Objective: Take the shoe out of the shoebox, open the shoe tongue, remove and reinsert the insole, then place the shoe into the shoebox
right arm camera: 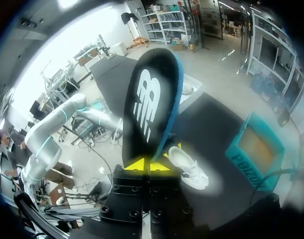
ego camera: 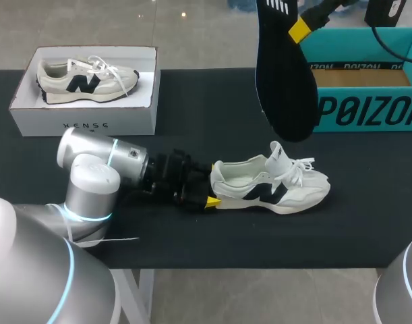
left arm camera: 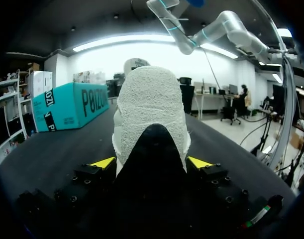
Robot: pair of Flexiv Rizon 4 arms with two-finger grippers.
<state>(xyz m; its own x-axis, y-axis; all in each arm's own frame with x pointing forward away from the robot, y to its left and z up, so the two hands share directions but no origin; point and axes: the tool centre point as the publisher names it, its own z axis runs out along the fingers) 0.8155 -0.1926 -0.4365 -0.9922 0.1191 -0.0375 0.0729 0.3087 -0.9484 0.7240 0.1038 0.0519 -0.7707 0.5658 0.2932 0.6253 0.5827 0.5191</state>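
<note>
Nearest, my left arm (ego camera: 91,182) comes in low from the left, and its bulk hides the strip of surface (ego camera: 192,108) beneath it. The left pincer (ego camera: 213,183) is pinching the shoe (ego camera: 273,185) at the heel, one yellow tip on each side. In the left wrist view the same pincer (left arm camera: 152,162) flanks the heel closely. There the shoe (left arm camera: 149,109) shows only its white, nubbly back, and its lower part runs dark into the pincer body and is hard to tell from it. The shoe lies on the black surface, a little right of middle, sole down and toe to the right. It is white and pale grey with a dark side mark, its laces loose and its tongue standing up. Well above it hangs the insole (ego camera: 281,81), black, long and rounded at its lower end, with its upper end cut off in the head view. The right pincer (ego camera: 300,28) is pressed onto it near the top, and little of that arm shows. From the right wrist the pincer (right arm camera: 149,163) grips the insole (right arm camera: 152,104), which carries a white mark and a blue edge. At the far right stands the teal shoebox (ego camera: 367,111), open, with a brown floor, and partly cut off. At the far left a white box (ego camera: 84,121) holds a second shoe (ego camera: 84,77).
</note>
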